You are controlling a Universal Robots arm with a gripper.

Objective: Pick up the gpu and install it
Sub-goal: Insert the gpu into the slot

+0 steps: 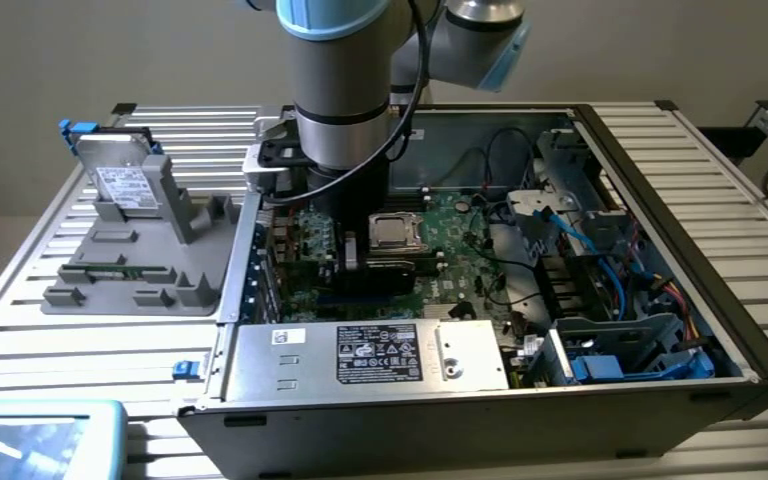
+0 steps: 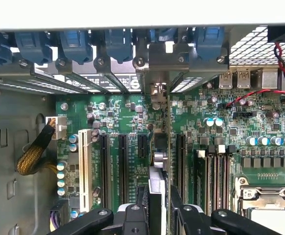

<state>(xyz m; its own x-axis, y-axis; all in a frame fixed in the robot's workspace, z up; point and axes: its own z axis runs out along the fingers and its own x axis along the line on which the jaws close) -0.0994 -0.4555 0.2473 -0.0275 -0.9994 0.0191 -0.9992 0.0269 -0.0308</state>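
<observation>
My gripper (image 2: 159, 208) is shut on the gpu (image 2: 158, 152), which I see edge-on between the two dark fingers (image 2: 141, 203). The card stands upright over the green motherboard (image 2: 122, 110), between the black expansion slots (image 2: 104, 161) and in line with them. Its silver end bracket (image 2: 157, 61) reaches the rear slot openings of the case. Whether the card sits fully in a slot is hidden. In the exterior view the gripper (image 1: 352, 248) is deep inside the open computer case (image 1: 664, 230), holding the dark gpu (image 1: 357, 265) just beside the CPU socket (image 1: 395, 231).
Beside the case, on the exterior view's left, a grey fixture (image 1: 144, 285) holds a silver hard drive (image 1: 128, 185) and a narrow green memory stick (image 1: 120, 270). The power supply (image 1: 371, 355) lies along the near wall. Blue cables (image 1: 598, 250) and drive bays crowd the exterior view's right. Red-black wires (image 2: 279, 73) hang near the rear ports.
</observation>
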